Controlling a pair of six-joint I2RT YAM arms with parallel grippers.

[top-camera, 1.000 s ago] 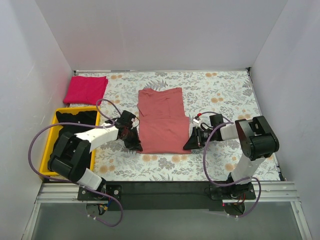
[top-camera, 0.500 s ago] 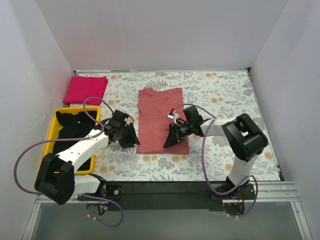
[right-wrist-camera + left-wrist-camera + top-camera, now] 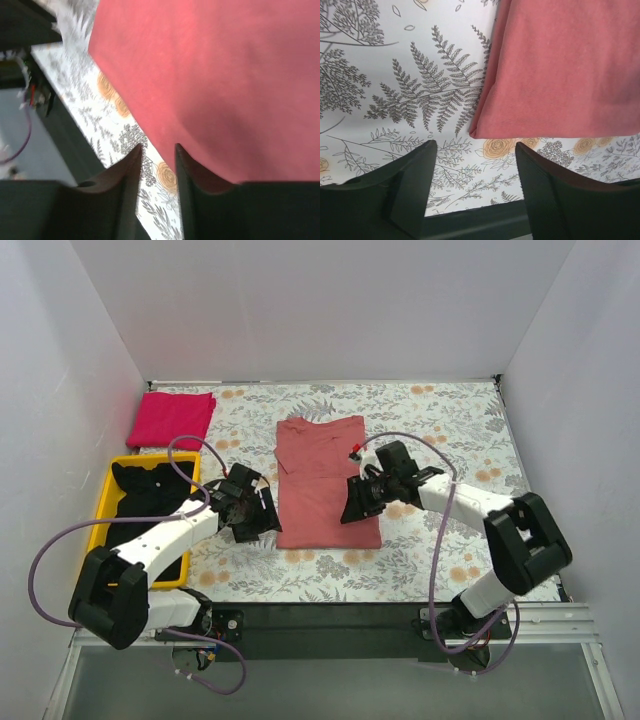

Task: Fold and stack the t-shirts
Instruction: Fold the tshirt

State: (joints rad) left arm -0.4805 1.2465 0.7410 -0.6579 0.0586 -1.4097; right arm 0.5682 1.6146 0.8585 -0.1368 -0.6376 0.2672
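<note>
A dusty salmon-red t-shirt (image 3: 325, 475) lies flat and partly folded in the middle of the floral table. Its lower left corner (image 3: 560, 70) shows in the left wrist view. My left gripper (image 3: 262, 520) sits just left of that corner, open, with only tablecloth between its fingers (image 3: 475, 146). Over the shirt's lower right part hovers my right gripper (image 3: 352, 506), its jaws a little apart above the hem (image 3: 157, 147) and holding nothing. A folded magenta-pink t-shirt (image 3: 172, 417) lies at the back left. Black t-shirts (image 3: 150, 490) fill the bin.
The yellow plastic bin (image 3: 105, 502) stands at the left edge beside my left arm. White walls close in the table on three sides. A dark rail (image 3: 340, 615) runs along the near edge.
Both grippers have opened and let go of the salmon shirt's lower edge. The left one drew back a little to the left. The right one moved in over the shirt.
</note>
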